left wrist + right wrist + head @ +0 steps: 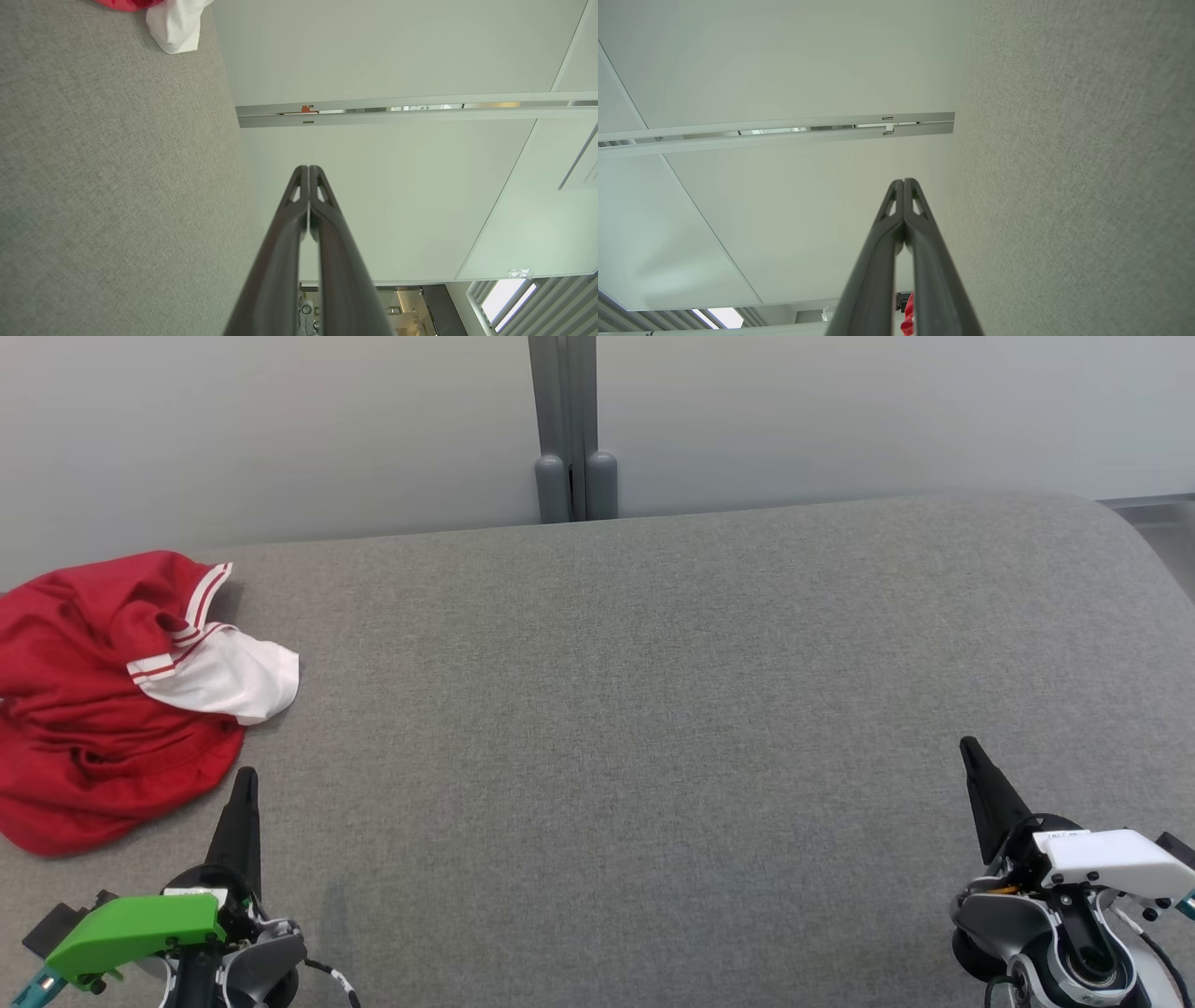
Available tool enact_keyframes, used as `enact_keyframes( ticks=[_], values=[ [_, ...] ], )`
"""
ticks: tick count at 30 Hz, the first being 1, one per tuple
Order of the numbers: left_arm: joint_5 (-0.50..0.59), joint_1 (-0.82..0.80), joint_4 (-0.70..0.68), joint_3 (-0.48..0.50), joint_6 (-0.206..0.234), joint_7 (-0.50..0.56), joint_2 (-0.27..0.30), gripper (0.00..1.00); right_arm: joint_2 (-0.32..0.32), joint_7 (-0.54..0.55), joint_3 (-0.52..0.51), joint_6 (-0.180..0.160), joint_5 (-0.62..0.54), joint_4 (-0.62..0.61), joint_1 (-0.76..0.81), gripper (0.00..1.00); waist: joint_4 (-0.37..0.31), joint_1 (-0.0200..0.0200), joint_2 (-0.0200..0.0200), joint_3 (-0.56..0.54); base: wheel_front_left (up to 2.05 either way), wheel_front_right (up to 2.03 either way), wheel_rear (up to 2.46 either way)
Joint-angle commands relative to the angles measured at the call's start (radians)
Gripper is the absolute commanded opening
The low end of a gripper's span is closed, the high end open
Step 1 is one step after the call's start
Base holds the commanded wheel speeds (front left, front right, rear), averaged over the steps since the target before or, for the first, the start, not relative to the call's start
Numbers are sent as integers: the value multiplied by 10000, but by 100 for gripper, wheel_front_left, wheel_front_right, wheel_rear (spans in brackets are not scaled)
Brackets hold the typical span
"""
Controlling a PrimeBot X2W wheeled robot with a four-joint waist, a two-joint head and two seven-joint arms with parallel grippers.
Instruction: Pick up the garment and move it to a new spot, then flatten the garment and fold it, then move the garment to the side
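The left end effector [245, 782] is shut tight. Its two dark fingers press together and hold nothing. The right end effector [970, 752] is shut the same way and holds nothing too. Both sit low at the near edge of the table [653, 709], one by the near left corner and one by the near right corner. Their tips point to the far edge. I think they are parked like this because no step has begun.

The garment [84, 709] is a red shirt with a white sleeve [229, 677] that has red stripes. It lies in a crumpled heap on the left side of the table, close to the far edge. Part of it runs off the side of the head view.

The left end effector's tip is just beside the near edge of the heap. It does not touch it, as far as I can tell. That makes it the handy one to open up and grab first. The wide grey middle of the table looks like a good new spot to lay the shirt flat.
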Motion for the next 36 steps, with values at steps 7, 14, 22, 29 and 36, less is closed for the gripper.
enact_keyframes(
  ticks=[7,14,22,29,36],
  values=[
    [52,-153,1,11,-58,17,16,0,-7,12,-1,4,-30,14,-66,0,0,0,-1,0,0,0,0],
    [52,-153,1,11,-57,17,16,0,-7,12,0,4,-30,14,-66,0,0,0,-1,0,0,0,0],
    [-2,305,357,-45,30,-21,-88,100,95,-15,48,-2,5,360,313,100,0,0,-1,5,0,0,0],
    [290,420,62,-252,25,-390,-54,100,70,-387,532,-1,-309,323,256,100,-4,0,-1,17,0,0,0],
    [1624,539,-308,-255,19,-717,-37,100,69,-713,625,-1,-1778,135,175,100,-10,0,-1,38,0,0,0]
  ],
)
